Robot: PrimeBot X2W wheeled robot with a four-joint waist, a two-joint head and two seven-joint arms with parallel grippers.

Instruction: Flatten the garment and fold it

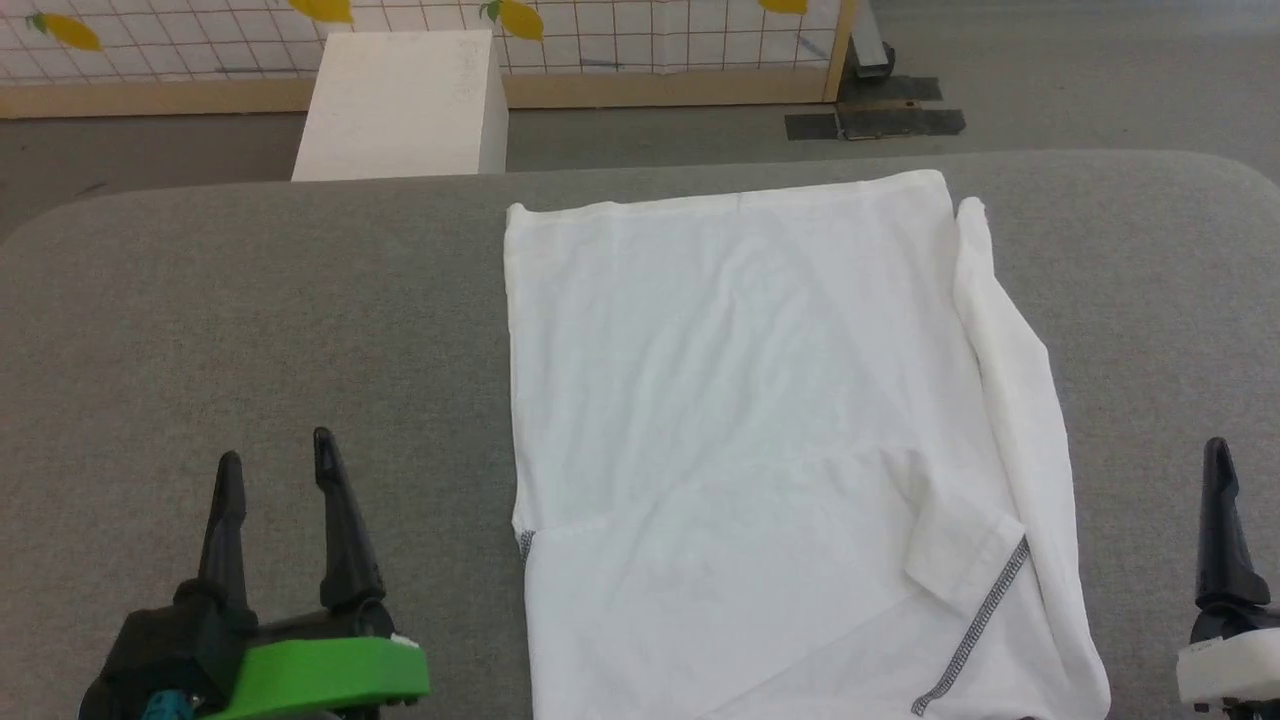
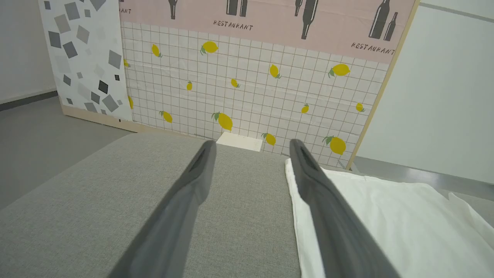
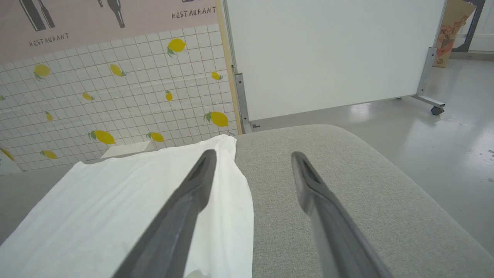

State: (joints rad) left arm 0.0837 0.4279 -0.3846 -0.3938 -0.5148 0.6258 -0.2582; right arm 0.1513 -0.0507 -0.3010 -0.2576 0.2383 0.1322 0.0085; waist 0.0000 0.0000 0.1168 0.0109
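Note:
The white garment [image 1: 750, 420] lies spread flat on the grey padded table [image 1: 250, 300], its left side folded in to a straight edge. One sleeve runs down its right side, and a grey zigzag seam shows near the front. My left gripper [image 1: 275, 460] is open at the lower left, a hand's width left of the garment, holding nothing. In the left wrist view the left gripper [image 2: 251, 144] points along the table with the garment [image 2: 386, 224] to its right. One finger of my right gripper [image 1: 1218, 470] shows at the right edge. The right gripper [image 3: 251, 154] is open, the garment [image 3: 115, 212] at its left.
A rigid white box [image 1: 405, 105] stands on the floor beyond the table's far edge. Behind it is a lemon-patterned tiled panel [image 2: 251, 88], and a white partition on wheels [image 3: 332, 54] stands to the right. Bare grey table lies on both sides of the garment.

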